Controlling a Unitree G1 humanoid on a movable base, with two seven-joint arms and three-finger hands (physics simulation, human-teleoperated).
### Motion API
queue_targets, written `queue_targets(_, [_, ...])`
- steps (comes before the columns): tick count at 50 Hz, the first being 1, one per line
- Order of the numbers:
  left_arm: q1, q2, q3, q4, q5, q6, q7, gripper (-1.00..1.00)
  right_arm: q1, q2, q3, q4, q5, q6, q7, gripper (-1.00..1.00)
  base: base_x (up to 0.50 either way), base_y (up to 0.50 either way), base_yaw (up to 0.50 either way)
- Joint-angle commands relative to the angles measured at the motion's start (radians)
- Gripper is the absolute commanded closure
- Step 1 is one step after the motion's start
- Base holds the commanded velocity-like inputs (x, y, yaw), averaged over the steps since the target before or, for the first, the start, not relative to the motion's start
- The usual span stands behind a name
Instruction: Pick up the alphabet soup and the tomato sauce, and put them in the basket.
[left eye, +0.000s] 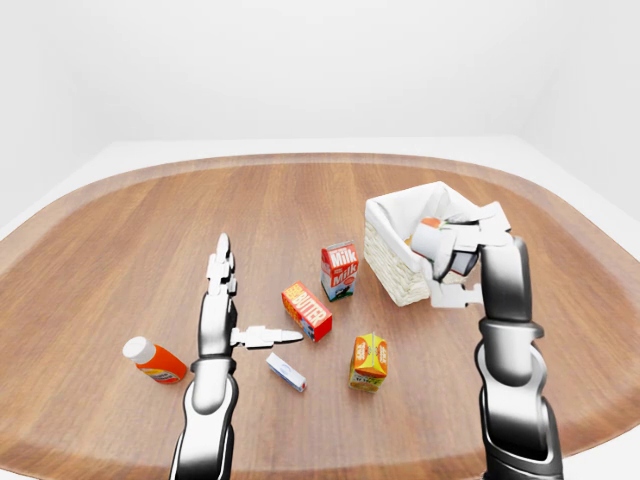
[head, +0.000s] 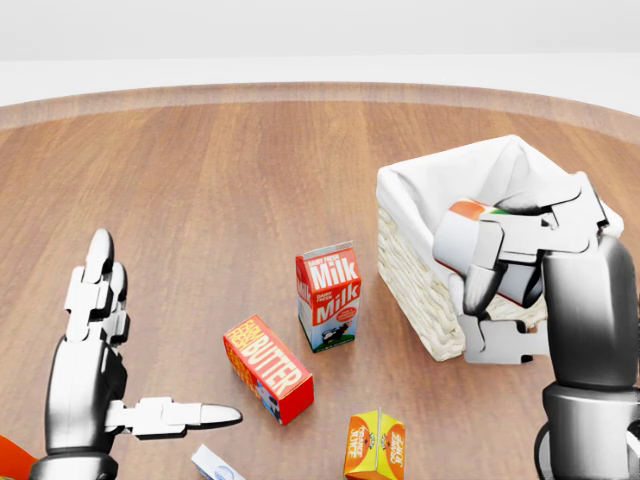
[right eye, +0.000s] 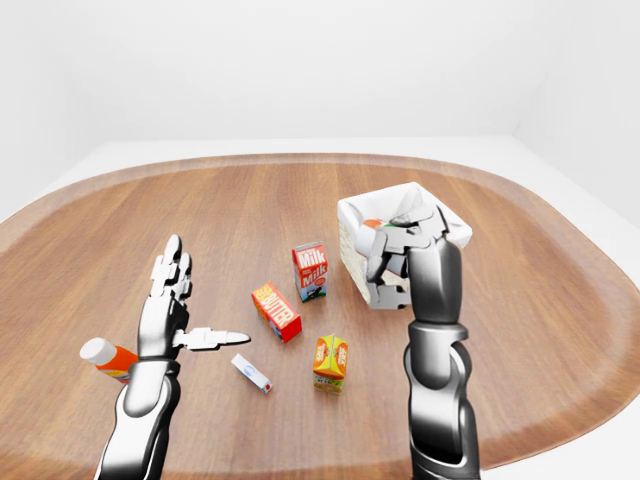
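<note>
Head view shows your right robot hand (head: 505, 262) raised over the near rim of the basket (head: 420, 270), its fingers closed round a can (head: 462, 235) with a white body and a red-orange and green label; no writing on it can be read, so you cannot tell from this whether it is the alphabet soup or the tomato sauce. The can lies tilted in the grip, just above the basket's white cloth lining, and hides what lies inside the basket.

Left of the basket on the wooden worktop (head: 220, 170) stands a carton (head: 328, 297) that reads "Milk" twice in white on red, upright and near the basket's wicker wall. Further left and lower lies a red and orange box (head: 267, 367) marked "BUTTER", resting on its side and apart from the milk carton. Below the basket, at the bottom edge, stands a small orange carton (head: 374, 445) whose print is too small to read. Beside it to the left, a white and blue packet (left eye: 286, 372) lies flat, its label unreadable.

Your left robot hand (head: 100, 345) is far left of the basket, held wide with fingers straight up and thumb out sideways, holding nothing. Just left of it in the left-eye view, a bottle (left eye: 155, 361) with a white cap and orange label lies on its side.
</note>
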Motion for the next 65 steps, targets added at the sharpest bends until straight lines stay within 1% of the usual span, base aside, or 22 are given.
queue_targets(1, [-0.001,0.001,0.005,0.003,-0.008,0.0,0.0,-1.0,-0.1,0.002,0.079,-0.049,-0.109,0.084,-0.013,1.0,0.0,0.0,0.0])
queue_targets(5, [-0.001,0.001,0.005,0.008,-0.008,0.0,-0.001,-1.0,-0.153,-0.008,0.081,-0.009,-0.155,0.098,-0.023,1.0,0.0,0.0,0.0])
queue_targets(8, [0.0,0.0,0.005,0.007,-0.008,0.0,-0.002,-1.0,-0.183,-0.018,0.077,0.033,-0.177,0.097,-0.038,1.0,0.0,0.0,0.0])
queue_targets(12, [0.002,-0.001,0.003,0.002,-0.007,0.0,-0.001,-1.0,-0.246,-0.042,0.072,0.156,-0.234,0.078,-0.091,1.0,0.0,0.0,0.0])
queue_targets(14, [0.002,0.0,0.002,0.004,-0.007,0.0,-0.001,-1.0,-0.276,-0.051,0.068,0.219,-0.25,0.073,-0.114,1.0,0.0,0.0,0.0])
queue_targets(15, [0.004,-0.001,0.001,-0.003,-0.007,0.0,-0.001,-1.0,-0.305,-0.063,0.068,0.277,-0.273,0.064,-0.141,1.0,0.0,0.0,0.0])
queue_targets(21, [0.004,-0.001,0.0,-0.004,-0.007,0.0,-0.001,-1.0,-0.406,-0.094,0.063,0.475,-0.318,0.051,-0.222,1.0,0.0,0.0,0.0])
queue_targets(22, [0.004,-0.001,0.0,-0.004,-0.006,0.0,0.0,-1.0,-0.433,-0.103,0.062,0.535,-0.327,0.047,-0.247,1.0,0.0,0.0,0.0])
queue_targets(24, [0.004,-0.001,0.0,-0.004,-0.007,0.0,-0.001,-1.0,-0.453,-0.111,0.062,0.584,-0.327,0.042,-0.266,1.0,0.0,0.0,0.0])
queue_targets(28, [0.004,-0.001,0.0,-0.004,-0.006,0.0,0.0,-1.0,-0.509,-0.127,0.068,0.702,-0.353,0.038,-0.314,1.0,0.0,0.0,0.0])
queue_targets(31, [0.004,-0.001,0.0,-0.004,-0.007,0.0,-0.001,-1.0,-0.54,-0.136,0.071,0.762,-0.371,0.041,-0.338,1.0,0.0,0.0,0.0])
queue_targets(38, [0.004,-0.001,0.0,-0.004,-0.006,0.0,0.0,-1.0,-0.66,-0.168,0.076,0.973,-0.399,0.041,-0.412,1.0,0.0,0.0,0.0])
queue_targets(42, [0.004,-0.001,0.0,-0.004,-0.007,0.0,-0.001,-1.0,-0.708,-0.179,0.079,1.038,-0.406,0.051,-0.424,1.0,0.0,0.0,0.0])
queue_targets(46, [0.004,-0.001,0.0,-0.004,-0.007,0.0,0.0,-1.0,-0.748,-0.19,0.085,1.107,-0.416,0.049,-0.448,1.0,0.0,0.0,0.0])
queue_targets(48, [0.004,-0.001,0.0,-0.004,-0.007,0.0,-0.001,-1.0,-0.788,-0.2,0.087,1.176,-0.422,0.043,-0.473,1.0,0.0,0.0,0.0])
queue_targets(50, [0.004,-0.001,0.0,-0.004,-0.007,0.0,-0.001,-1.0,-0.807,-0.208,0.09,1.205,-0.433,0.046,-0.485,1.0,0.0,0.0,0.0])
queue_targets(51, [0.004,-0.001,0.0,-0.004,-0.007,0.0,-0.001,-1.0,-0.831,-0.212,0.091,1.253,-0.434,0.04,-0.488,1.0,0.0,0.0,0.0])
queue_targets(53, [0.004,-0.001,0.0,-0.004,-0.007,0.0,0.0,-1.0,-0.859,-0.216,0.095,1.311,-0.435,0.031,-0.488,1.0,0.0,0.0,0.0])
queue_targets(56, [-0.001,0.0,0.002,0.001,-0.01,0.0,0.0,-1.0,-0.902,-0.224,0.101,1.397,-0.44,0.034,-0.488,1.0,0.0,0.0,0.0])
queue_targets(59, [-0.001,0.0,0.002,-0.002,-0.01,0.0,-0.001,-1.0,-0.947,-0.23,0.109,1.486,-0.442,0.029,-0.488,1.0,0.0,0.0,0.0])
queue_targets(65, [-0.002,0.001,0.003,0.004,-0.011,0.0,-0.003,-1.0,-1.001,-0.232,0.127,1.614,-0.452,0.036,-0.488,1.0,0.0,0.0,0.0])
